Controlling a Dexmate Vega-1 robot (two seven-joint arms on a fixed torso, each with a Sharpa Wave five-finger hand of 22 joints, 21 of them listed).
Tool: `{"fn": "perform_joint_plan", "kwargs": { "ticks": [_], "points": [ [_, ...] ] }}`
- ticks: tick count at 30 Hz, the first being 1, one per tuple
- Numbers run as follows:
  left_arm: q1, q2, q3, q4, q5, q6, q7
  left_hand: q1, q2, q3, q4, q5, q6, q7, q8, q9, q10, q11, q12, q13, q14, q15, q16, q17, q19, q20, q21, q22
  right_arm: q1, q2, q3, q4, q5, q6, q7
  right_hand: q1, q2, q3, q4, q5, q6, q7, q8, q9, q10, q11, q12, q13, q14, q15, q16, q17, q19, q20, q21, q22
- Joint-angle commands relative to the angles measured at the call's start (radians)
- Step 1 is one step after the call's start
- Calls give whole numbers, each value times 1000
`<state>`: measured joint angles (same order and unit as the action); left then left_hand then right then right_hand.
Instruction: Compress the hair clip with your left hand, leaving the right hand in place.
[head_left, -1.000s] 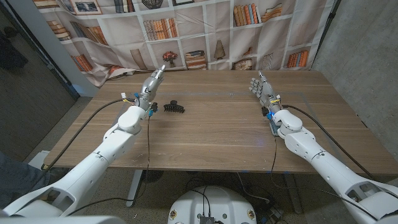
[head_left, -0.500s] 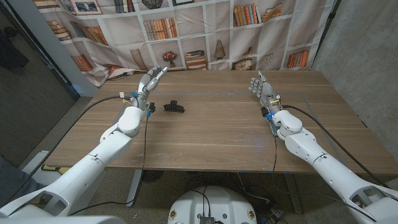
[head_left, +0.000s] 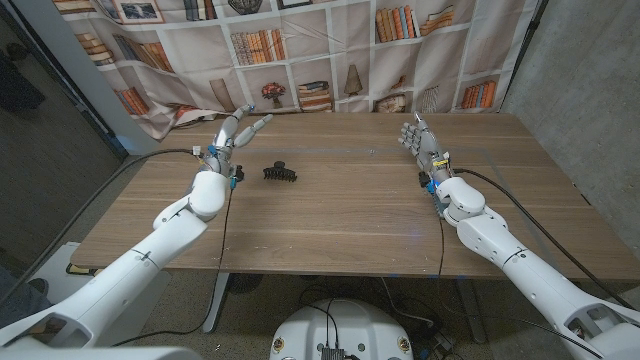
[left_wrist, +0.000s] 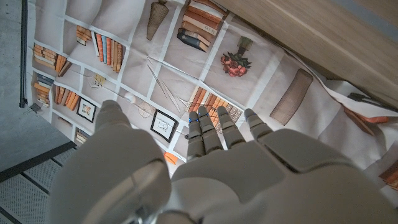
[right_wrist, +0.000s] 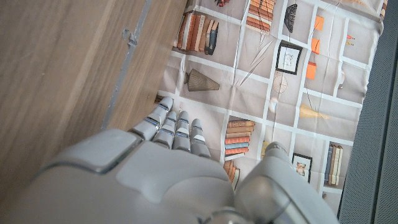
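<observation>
Since a second ago the left hand (head_left: 233, 135) has drawn back toward the table's left edge and its fingers (head_left: 258, 123) have spread apart, where before they pointed together at the far edge; it holds nothing. Those fingers reach up and away from the robot, splayed, above the wooden table (head_left: 340, 210) near its far left corner. From the left wrist view the same fingers (left_wrist: 219, 126) stretch out loosely against the bookshelf-print backdrop (left_wrist: 186, 56), with nothing between them.

Just beside that hand, toward the table's middle, lies the black hair clip (head_left: 281, 173), on the wood and apart from the fingers. No part of the hand touches it.

Across the table the right hand (head_left: 424, 146) has kept its place near the far right side, standing upright with its fingers (head_left: 411, 133) extended and close side by side, holding nothing. The right wrist view shows those fingers (right_wrist: 177, 132) straight, with the thumb set off to one side, over the table's edge (right_wrist: 124, 74) and the backdrop beyond.

Behind the table hangs the printed bookshelf cloth (head_left: 300, 50), and thin black cables (head_left: 160, 170) trail from both wrists over the wood
</observation>
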<state>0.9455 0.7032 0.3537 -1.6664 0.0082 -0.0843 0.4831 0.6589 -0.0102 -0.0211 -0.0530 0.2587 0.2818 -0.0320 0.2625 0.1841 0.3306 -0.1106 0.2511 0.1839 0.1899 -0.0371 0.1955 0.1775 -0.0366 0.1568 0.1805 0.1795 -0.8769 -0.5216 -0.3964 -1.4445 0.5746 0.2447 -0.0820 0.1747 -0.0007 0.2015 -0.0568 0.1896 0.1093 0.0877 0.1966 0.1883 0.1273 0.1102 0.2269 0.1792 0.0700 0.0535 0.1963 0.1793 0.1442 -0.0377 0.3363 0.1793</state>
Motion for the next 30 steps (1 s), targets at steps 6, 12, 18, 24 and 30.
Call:
{"fn": "perform_joint_plan", "kwargs": {
  "ticks": [6,12,18,24,30],
  "points": [
    [7,78,13,-113,158,193,19,44,-4,3,-27,9,55,-18,3,4,58,-46,-1,6,-10,-39,-4,-1,-57,3,2,3,-21,-3,0,-57,-18,4,-26,13,-4,1,-7,-1,7,-1,7,2,10,-1,2,5,7,3,4,3,8,-47,3,1],
    [7,111,15,-136,187,228,-3,82,-6,5,-45,17,124,-46,15,4,129,-76,6,7,3,-45,1,-2,-60,5,12,3,-31,-7,-1,-87,-24,-12,-44,13,-4,0,-8,-2,9,0,7,2,12,0,2,5,7,4,2,3,9,-47,1,1],
    [11,138,14,-172,212,286,-25,105,-4,7,-53,22,165,-56,20,5,175,-93,8,10,11,-48,2,-1,-64,3,14,3,-30,-11,-6,-96,-29,-23,-43,13,-4,0,-8,-2,8,0,7,2,11,0,1,5,7,5,1,3,9,-47,0,1],
    [2,169,20,-206,232,350,-71,126,3,10,-60,27,206,-74,28,6,214,-103,9,13,28,-43,7,2,-70,8,15,3,-23,-5,-9,-89,-21,-28,-35,13,-3,0,-9,-2,8,-1,6,2,11,1,0,5,7,4,-1,3,9,-46,-2,1],
    [-40,209,57,-227,281,423,-146,150,1,9,-68,30,227,-72,24,6,251,-82,2,15,30,-96,3,0,-81,-70,14,1,-22,4,-11,-78,-8,-29,-29,12,-3,-1,-9,-2,8,-1,6,2,11,0,0,5,7,5,-1,3,9,-45,-4,1]
  ]
}}
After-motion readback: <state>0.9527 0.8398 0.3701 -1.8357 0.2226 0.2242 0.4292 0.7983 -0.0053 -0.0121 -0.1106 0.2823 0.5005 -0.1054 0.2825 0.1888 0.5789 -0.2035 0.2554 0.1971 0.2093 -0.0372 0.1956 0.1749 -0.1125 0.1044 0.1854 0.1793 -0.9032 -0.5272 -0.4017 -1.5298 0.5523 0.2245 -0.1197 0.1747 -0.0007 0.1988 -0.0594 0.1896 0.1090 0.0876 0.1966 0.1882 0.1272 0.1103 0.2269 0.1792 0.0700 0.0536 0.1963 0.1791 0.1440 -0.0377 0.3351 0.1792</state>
